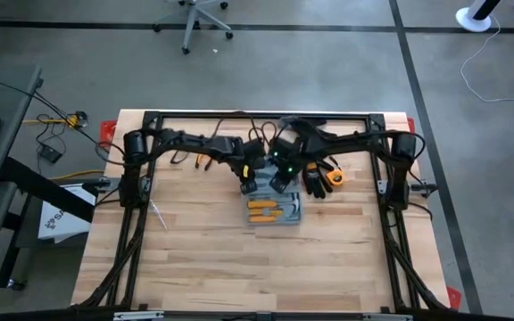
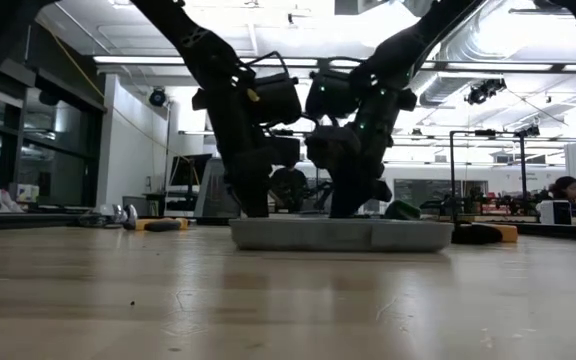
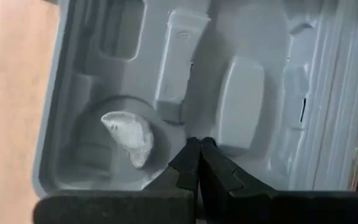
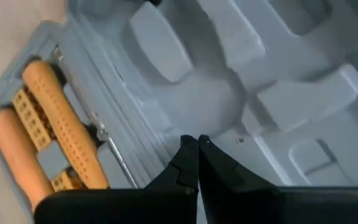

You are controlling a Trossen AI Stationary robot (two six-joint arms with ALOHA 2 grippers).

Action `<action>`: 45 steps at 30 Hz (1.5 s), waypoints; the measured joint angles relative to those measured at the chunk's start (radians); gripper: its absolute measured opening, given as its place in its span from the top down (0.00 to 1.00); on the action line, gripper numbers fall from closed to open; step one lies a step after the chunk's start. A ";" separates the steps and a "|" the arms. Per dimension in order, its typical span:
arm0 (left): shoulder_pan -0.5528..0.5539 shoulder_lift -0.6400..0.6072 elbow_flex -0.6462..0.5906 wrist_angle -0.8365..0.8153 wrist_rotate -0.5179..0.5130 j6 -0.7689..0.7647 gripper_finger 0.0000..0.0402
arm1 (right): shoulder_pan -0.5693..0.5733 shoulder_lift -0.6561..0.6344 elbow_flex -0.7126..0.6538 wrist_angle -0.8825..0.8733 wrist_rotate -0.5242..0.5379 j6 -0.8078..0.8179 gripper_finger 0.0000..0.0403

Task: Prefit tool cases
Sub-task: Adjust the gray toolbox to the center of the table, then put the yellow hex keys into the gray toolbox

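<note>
The grey-blue tool case [image 1: 275,210] lies open on the wooden table, resting flat on its underside [image 2: 343,234]. Orange-handled tools [image 4: 48,130] sit in its near half [image 1: 264,211]. My left gripper [image 3: 196,142] is shut and points steeply down over the moulded recesses of the case's far half [image 3: 241,99], toward its left end [image 1: 248,185]. My right gripper [image 4: 193,140] is also shut and points down over the same half [image 4: 216,93], a little to the right [image 1: 281,182]. A white crumpled scrap [image 3: 129,134] lies in a round recess. My left gripper has its shut fingertips [image 3: 188,152] right at the case's moulded inner face; I cannot tell whether they touch it. My right gripper has its shut fingertips [image 4: 185,149] just as close to the inner face near a raised rib [image 4: 247,106]; touch cannot be told.
Black work gloves with an orange patch [image 1: 324,176] lie just right of the case. A thin white stick [image 1: 159,214] lies on the left of the table. The black frame [image 1: 257,116] runs along the far edge. Bare wood [image 1: 257,267] stretches toward the near edge.
</note>
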 joint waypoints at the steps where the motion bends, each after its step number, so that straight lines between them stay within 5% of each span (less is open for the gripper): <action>1: -0.007 -0.007 -0.007 0.002 -0.002 0.000 1.00 | 0.009 -0.003 0.000 -0.002 0.001 0.013 1.00; 11: 0.017 -0.189 -0.016 -0.021 -0.028 -0.026 1.00 | -0.045 -0.176 -0.002 -0.055 0.100 -0.026 1.00; 21: 0.057 -0.368 -0.015 -0.017 -0.084 -0.026 1.00 | -0.229 -0.355 -0.002 -0.112 0.279 -0.127 1.00; 33: 0.020 -0.397 -0.015 -0.017 -0.080 -0.072 1.00 | -0.443 -0.334 -0.002 -0.160 0.261 -0.110 1.00; 45: 0.009 -0.397 -0.015 -0.018 -0.085 -0.072 1.00 | -0.498 -0.248 -0.002 -0.180 0.253 -0.151 1.00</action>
